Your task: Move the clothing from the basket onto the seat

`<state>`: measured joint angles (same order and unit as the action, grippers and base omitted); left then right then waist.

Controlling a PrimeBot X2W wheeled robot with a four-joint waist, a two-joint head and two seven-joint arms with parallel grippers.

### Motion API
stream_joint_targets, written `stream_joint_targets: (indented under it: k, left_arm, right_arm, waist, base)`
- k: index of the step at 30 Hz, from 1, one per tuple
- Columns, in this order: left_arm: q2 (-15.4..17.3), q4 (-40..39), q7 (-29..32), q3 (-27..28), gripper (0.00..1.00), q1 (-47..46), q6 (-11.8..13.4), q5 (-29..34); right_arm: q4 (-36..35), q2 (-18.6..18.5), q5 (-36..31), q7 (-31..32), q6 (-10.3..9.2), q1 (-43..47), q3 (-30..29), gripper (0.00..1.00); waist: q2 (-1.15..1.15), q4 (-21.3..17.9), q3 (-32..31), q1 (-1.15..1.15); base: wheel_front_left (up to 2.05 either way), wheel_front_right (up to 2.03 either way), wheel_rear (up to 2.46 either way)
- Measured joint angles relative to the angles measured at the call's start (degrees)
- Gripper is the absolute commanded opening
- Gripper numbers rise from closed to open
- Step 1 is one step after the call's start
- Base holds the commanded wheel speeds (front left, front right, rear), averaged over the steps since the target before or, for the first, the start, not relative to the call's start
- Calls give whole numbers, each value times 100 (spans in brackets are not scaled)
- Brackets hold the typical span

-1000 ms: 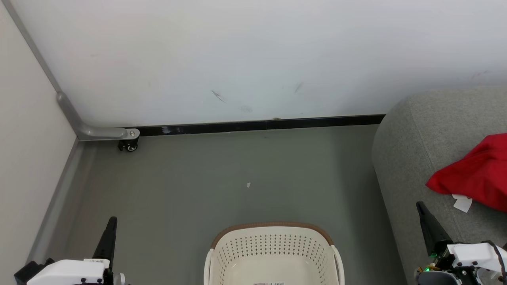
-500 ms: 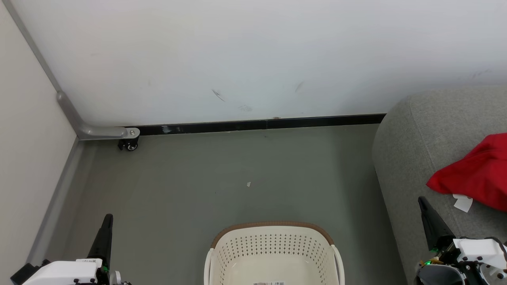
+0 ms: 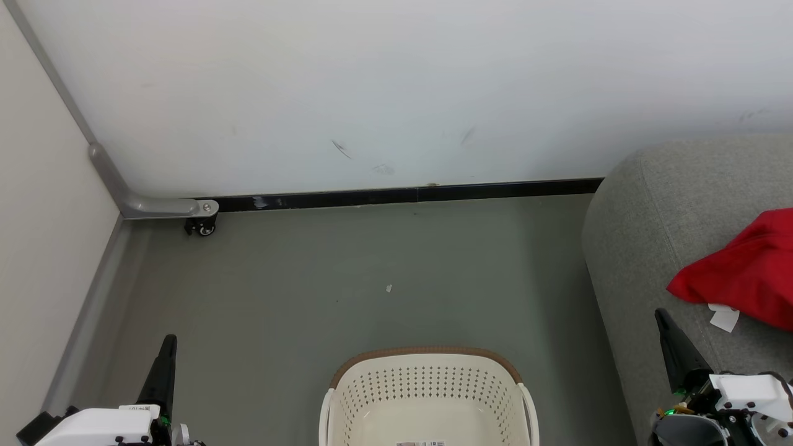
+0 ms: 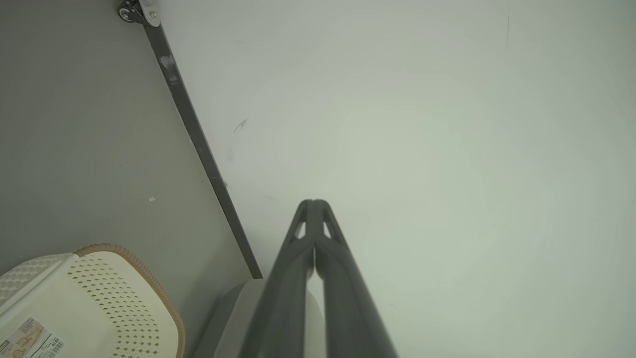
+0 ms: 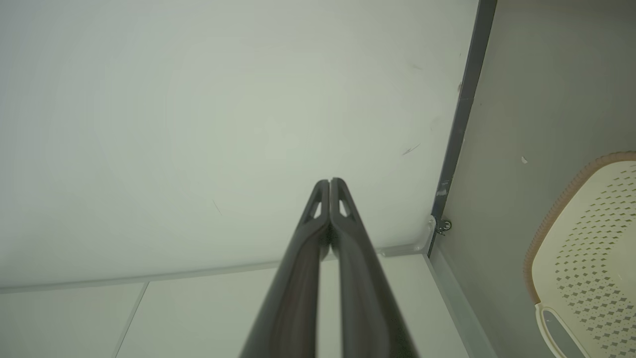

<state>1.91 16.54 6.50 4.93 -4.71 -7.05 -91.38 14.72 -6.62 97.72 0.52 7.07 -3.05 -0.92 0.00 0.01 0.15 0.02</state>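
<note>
A red piece of clothing (image 3: pixel 743 275) lies on the grey seat (image 3: pixel 657 210) at the right, a white tag beside it. The cream basket (image 3: pixel 427 396) stands on the floor at bottom centre; the part of its inside that shows holds only a label. It shows too at the left wrist view's lower left (image 4: pixel 89 303) and the right wrist view's right edge (image 5: pixel 586 248). My left gripper (image 3: pixel 168 342) is shut, empty, at the lower left, left of the basket. My right gripper (image 3: pixel 660 314) is shut, empty, over the seat's front edge below the clothing. Both wrist views show shut fingertips (image 4: pixel 313 203) (image 5: pixel 330 181) against the white wall.
A white wall runs across the back with a black baseboard (image 3: pixel 403 196). A grey bracket with a small caster (image 3: pixel 201 228) sits in the left corner, next to a pale side panel (image 3: pixel 37 248). A small white scrap (image 3: pixel 388 288) lies on the grey floor.
My left gripper barely moved in the head view. My right gripper shifted slightly up and right. Both stayed shut; the clothing and basket have not moved.
</note>
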Motion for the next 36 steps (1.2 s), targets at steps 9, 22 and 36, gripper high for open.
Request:
stream_joint_targets:
  k: [9, 22, 36]
  left_arm:
    - [0, -2, 0, -1, 0, 0, 0, 0]
    - [0, -15, -1, -1, 0, 0, 0, 0]
    - [0, -38, -1, -2, 0, 0, -1, 0]
  right_arm:
    - [5, 0, -1, 4, 0, 0, -9, 0]
    - [9, 2, -1, 5, 0, -1, -20, 0]
    - [11, 4, -2, 8, 0, -3, -31, 0]
  waist:
    - [0, 0, 0, 0]
    - [0, -1, 1, 0]
    - [0, -1, 1, -1]
  base:
    - [0, 0, 0]
    - [0, 0, 0]
    - [0, 0, 0]
